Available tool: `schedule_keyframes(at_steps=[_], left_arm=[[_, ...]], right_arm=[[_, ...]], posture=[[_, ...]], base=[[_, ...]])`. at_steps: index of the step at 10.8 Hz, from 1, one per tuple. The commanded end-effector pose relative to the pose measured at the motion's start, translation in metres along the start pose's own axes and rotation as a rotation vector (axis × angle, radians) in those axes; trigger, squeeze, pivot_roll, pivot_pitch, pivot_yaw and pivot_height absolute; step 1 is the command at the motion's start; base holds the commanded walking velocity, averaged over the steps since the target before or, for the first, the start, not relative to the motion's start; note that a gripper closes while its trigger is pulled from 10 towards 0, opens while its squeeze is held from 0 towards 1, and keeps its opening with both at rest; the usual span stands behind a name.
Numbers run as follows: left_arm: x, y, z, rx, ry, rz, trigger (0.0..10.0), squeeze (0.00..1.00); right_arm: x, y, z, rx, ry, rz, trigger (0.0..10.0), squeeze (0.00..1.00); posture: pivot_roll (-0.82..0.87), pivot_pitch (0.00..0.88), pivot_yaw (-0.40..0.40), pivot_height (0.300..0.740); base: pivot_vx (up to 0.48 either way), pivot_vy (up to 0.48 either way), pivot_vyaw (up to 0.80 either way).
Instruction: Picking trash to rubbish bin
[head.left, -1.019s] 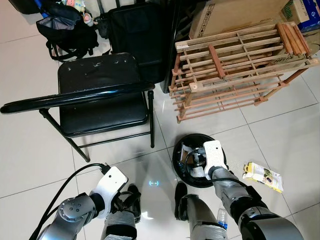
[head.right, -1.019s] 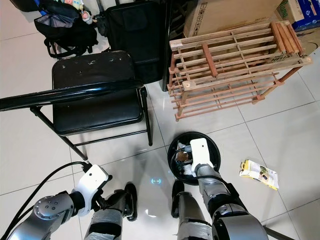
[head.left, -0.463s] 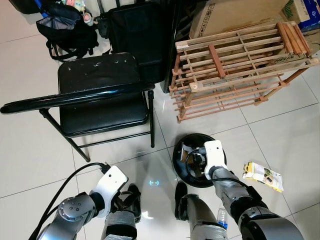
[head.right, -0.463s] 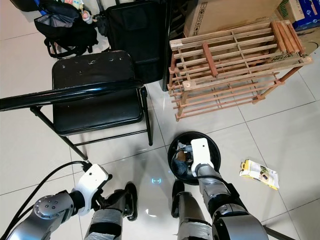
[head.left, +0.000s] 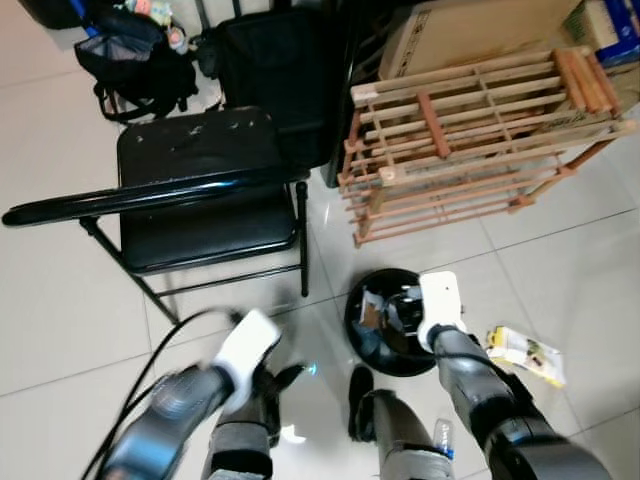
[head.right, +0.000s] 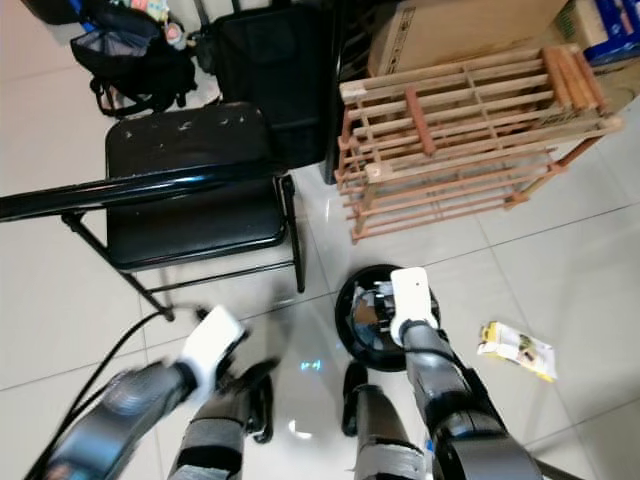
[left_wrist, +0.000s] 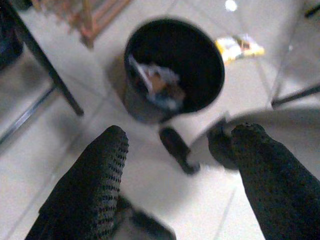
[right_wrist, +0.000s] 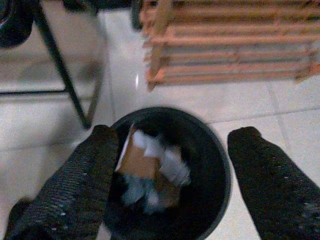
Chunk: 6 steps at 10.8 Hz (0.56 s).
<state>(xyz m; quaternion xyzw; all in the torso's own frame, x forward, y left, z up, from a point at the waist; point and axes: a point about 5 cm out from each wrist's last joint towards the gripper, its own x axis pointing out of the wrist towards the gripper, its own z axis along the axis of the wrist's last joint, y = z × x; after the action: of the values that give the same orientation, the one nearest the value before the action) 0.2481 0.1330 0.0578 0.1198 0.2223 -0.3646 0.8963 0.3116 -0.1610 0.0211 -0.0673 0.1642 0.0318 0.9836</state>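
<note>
Right gripper (right_wrist: 170, 150): fingers spread wide apart, holding nothing, poised directly above the round black rubbish bin (head.left: 372, 345). Bin contents: crumpled brown and white paper scraps (right_wrist: 150, 167); bin stands on the pale tiled floor (head.left: 60, 300) just ahead of the robot's feet.

Left gripper (left_wrist: 175, 165): fingers likewise apart and empty, low beside the robot's left leg, blurred in the head views; its wrist camera looks toward the same bin.

Yellow-and-white wrapper (head.left: 526, 352): flat on the tiles, to the right of the bin, near but apart from it. Printing on it too small and blurred to read.

Clear plastic bottle (head.left: 444, 437): by the right leg, partly hidden.

Wooden slatted rack (head.left: 470, 130): lying beyond the bin. Cardboard box (head.left: 480, 25) behind it; markings illegible.

Black folding chair (head.left: 195, 190): left of the rack. Black bag (head.left: 130, 55) beyond the chair.
</note>
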Motion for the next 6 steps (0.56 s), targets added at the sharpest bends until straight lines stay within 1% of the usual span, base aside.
schedule_keyframes(at_steps=[1,2,3,4,5,6], left_arm=[[0.006,-0.006,-0.004,-0.005,0.009,-0.004,10.0,0.0],[0.014,-0.004,0.006,0.004,-0.033,0.012,10.0,0.0],[0.031,-0.003,0.036,0.002,-0.143,0.029,10.0,0.0],[0.034,-0.004,0.04,0.001,-0.16,0.03,10.0,0.0],[0.045,-0.007,0.057,0.001,-0.217,0.024,10.0,0.0],[0.049,-0.008,0.068,0.002,-0.255,0.025,10.0,0.0]], right_arm=[[-0.007,-0.009,-0.008,0.017,-0.016,-0.041,10.0,1.0],[-0.009,-0.011,-0.003,0.021,-0.07,-0.048,10.0,1.0],[-0.015,-0.016,0.017,0.021,-0.197,-0.075,10.0,1.0],[-0.017,-0.018,0.021,0.023,-0.219,-0.083,10.0,1.0],[-0.025,-0.021,0.038,0.038,-0.302,-0.112,10.0,0.38],[-0.034,-0.022,0.053,0.048,-0.364,-0.126,10.0,0.0]], posture=[[0.37,0.268,-0.059,0.74],[0.35,0.243,-0.064,0.74],[0.32,0.179,-0.079,0.74],[0.31,0.174,-0.08,0.74],[0.29,0.132,-0.087,0.74],[0.27,0.108,-0.089,0.74]], base=[[0.0,0.0,0.0],[0.0,0.0,0.0],[0.0,0.0,0.0],[0.0,0.0,0.0],[0.0,0.0,0.0],[0.0,0.0,0.0]])
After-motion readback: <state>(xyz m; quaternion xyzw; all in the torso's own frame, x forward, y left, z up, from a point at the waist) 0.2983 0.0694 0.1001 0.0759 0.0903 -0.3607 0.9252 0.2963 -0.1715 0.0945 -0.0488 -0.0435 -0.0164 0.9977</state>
